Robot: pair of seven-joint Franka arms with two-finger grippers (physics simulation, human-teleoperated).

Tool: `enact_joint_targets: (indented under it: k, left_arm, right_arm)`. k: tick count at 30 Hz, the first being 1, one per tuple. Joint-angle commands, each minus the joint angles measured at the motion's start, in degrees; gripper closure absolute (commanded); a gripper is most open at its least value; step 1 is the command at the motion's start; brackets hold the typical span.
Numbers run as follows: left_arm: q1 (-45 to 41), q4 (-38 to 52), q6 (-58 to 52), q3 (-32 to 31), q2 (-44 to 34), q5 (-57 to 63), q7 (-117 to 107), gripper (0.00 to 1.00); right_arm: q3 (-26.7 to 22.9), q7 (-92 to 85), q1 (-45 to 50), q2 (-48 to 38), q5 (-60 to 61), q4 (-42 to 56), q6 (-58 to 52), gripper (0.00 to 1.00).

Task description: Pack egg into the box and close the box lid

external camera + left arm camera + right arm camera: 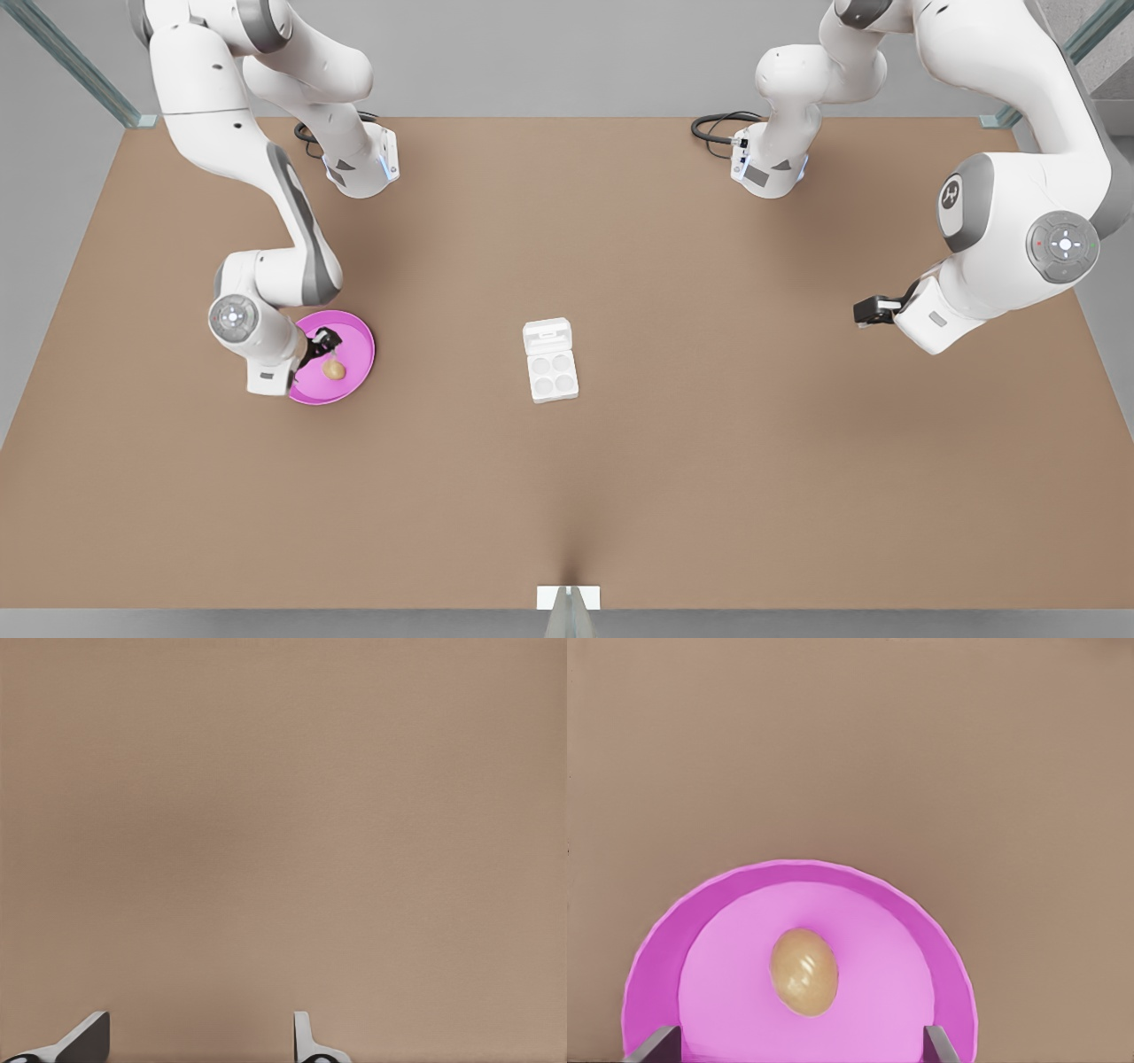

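The tan egg (333, 369) (803, 972) lies on a round pink plate (361, 341) (656, 966) at the front view's left. My right gripper (324, 342) (797, 1047) is over the plate just beside the egg, open, with nothing between its fingers. The white box (553, 376) sits mid-table with four empty round cups, and its box lid (547, 337) is folded open behind it. Far from the box, at the front view's right, my left gripper (873, 310) (197, 1041) hangs open over bare table and waits.
The brown table (709, 443) stretches wide around the box. Both arm bases with black cables (718, 128) stand at the far edge. A small white mount (568, 597) sits at the near edge.
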Motion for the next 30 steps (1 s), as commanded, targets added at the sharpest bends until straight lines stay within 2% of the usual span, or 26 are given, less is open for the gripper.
enact_joint_targets:
  k: [1,8,10,19,30]
  left_arm:
    - [0.00,0.03,0.14,0.00,-0.03,0.01,-0.12,0.00]
    - [0.00,0.03,0.14,0.00,0.06,0.09,-0.12,0.00]
    - [0.00,0.03,0.14,0.00,0.06,0.09,-0.03,0.00]
    - [0.00,0.03,0.41,0.00,0.23,0.09,-0.12,0.00]
    - [0.00,0.03,0.50,0.00,0.23,0.18,-0.12,0.00]
  right_arm:
    - [0.03,-74.71,-0.09,0.18,0.25,-0.75,3.75,0.00]
    - [0.30,-74.63,0.35,5.54,3.77,-0.31,6.04,0.00]
    - [0.21,-72.96,-0.09,5.55,8.95,-0.48,7.71,0.00]
    - [0.21,-55.47,-1.41,4.76,8.95,-5.14,13.60,0.00]
    - [0.21,-55.29,-1.85,6.95,8.95,-5.67,16.67,0.00]
